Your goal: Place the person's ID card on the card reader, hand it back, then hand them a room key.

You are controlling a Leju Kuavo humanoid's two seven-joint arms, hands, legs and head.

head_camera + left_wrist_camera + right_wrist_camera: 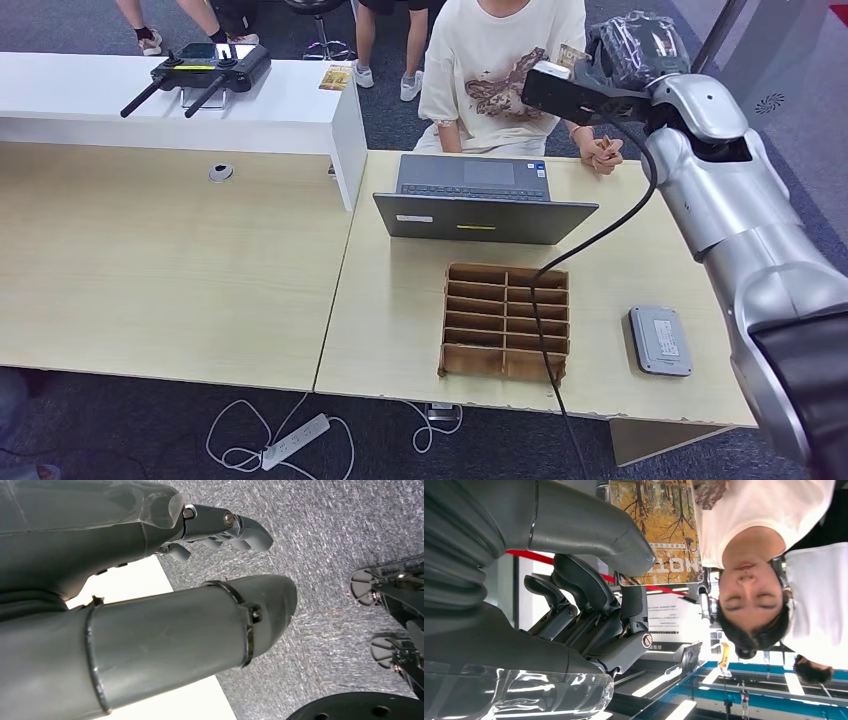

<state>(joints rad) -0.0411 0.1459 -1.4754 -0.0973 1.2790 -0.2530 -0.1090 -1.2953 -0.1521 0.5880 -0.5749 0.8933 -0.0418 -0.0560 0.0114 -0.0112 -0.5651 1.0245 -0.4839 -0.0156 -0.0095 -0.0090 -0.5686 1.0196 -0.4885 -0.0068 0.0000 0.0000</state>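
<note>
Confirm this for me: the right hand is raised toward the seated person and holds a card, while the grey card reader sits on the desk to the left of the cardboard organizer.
One detail is wrong. The head view shows the grey card reader on the desk to the right of the cardboard organizer, not the left. The rest holds: the right hand is raised toward the seated person and holds a card.

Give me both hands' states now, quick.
Left hand: holds nothing, fingers open, hanging over the floor.
Right hand: raised toward the person, pinching a card between thumb and fingers.
</note>
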